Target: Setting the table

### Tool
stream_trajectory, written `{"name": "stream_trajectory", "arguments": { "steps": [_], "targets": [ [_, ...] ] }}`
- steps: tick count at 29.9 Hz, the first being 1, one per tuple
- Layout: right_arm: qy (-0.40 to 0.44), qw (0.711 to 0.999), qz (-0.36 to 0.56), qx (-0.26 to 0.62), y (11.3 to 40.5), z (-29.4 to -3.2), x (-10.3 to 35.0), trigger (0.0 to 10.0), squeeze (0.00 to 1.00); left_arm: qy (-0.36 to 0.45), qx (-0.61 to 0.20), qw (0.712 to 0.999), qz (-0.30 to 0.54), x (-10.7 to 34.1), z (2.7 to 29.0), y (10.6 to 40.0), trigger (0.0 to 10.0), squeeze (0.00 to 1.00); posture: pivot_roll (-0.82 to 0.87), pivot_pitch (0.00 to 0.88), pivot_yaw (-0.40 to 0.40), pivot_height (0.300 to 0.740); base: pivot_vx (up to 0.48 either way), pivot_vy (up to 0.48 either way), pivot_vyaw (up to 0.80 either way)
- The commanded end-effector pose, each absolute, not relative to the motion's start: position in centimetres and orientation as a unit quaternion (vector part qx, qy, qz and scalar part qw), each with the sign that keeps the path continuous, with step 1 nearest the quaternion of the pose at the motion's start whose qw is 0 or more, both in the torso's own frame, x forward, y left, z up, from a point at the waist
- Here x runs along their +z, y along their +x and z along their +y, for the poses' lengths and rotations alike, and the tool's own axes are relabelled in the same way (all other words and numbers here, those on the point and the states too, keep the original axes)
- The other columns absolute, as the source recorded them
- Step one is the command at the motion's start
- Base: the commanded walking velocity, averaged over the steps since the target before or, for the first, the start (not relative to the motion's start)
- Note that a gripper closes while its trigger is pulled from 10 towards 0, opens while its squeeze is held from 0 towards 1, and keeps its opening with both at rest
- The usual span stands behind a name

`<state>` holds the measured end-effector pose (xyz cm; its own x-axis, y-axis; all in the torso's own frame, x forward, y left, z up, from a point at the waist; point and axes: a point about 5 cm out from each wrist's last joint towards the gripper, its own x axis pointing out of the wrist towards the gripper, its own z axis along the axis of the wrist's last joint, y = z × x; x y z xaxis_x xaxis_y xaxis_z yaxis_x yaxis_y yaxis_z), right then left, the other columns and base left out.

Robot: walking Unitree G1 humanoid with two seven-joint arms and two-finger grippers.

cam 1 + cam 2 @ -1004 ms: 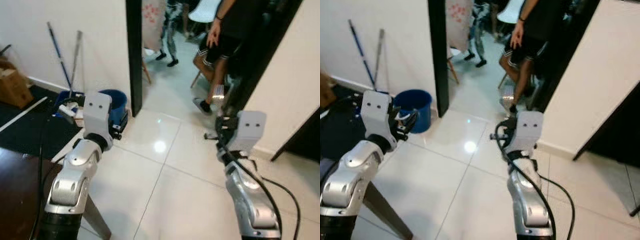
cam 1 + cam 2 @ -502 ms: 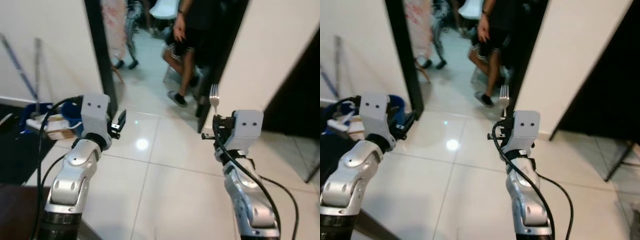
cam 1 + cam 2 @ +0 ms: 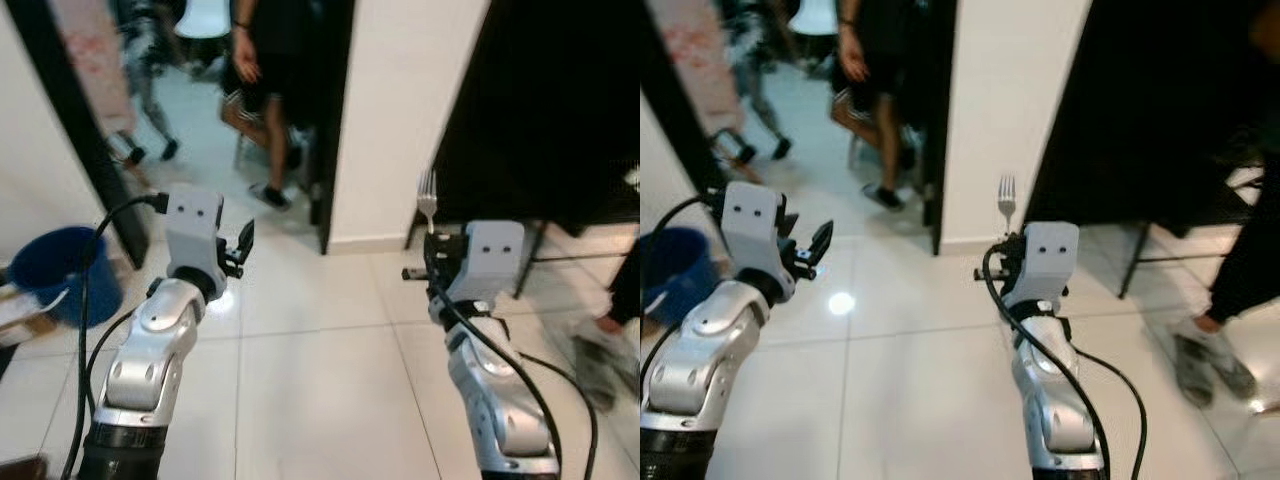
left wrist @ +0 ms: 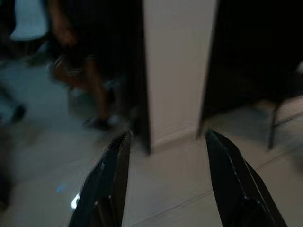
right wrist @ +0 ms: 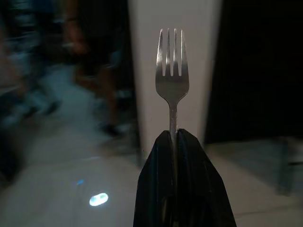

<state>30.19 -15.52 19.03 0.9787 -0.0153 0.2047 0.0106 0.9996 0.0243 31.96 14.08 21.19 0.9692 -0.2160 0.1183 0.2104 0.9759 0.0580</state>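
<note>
Silver fork (image 5: 172, 80): held about level, tines forward, its handle clamped between the two closed fingers of the right gripper (image 5: 174, 142). Fork position: raised in front of the robot, above the white tiled floor (image 3: 320, 370), with a white wall end (image 3: 395, 110) behind it. Left gripper (image 4: 163, 142): raised level with the fork, well apart from it on the robot's left, fingers apart and holding nothing. Blue bucket (image 3: 50, 275): on the floor, far to the left of the fork. A person's legs (image 3: 262, 110) stand in the doorway beyond the wall end. Another person's shoe (image 3: 1210, 360) rests on the floor to the right of the fork.
</note>
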Motion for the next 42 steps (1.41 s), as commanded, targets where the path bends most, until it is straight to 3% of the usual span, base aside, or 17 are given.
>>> {"name": "stream_trajectory", "arguments": {
  "steps": [1, 42],
  "targets": [
    [0.017, 0.995, -0.096, -0.001, 30.13, -15.18, 18.68, 10.0, 0.0, 0.018, -0.098, 0.994, -0.048, 20.5, 14.64, 31.89, 10.0, 0.0, -0.04, 0.02, 0.072, 0.74, 0.0, 0.0, -0.8],
    [0.016, 0.995, -0.096, 0.004, 30.38, -14.93, 18.55, 10.0, 0.0, 0.0, -0.078, 0.996, -0.036, 20.41, 14.84, 32.45, 10.0, 0.0, -0.04, 0.002, 0.072, 0.74, 0.0, 0.0, -0.8]
  ]
}}
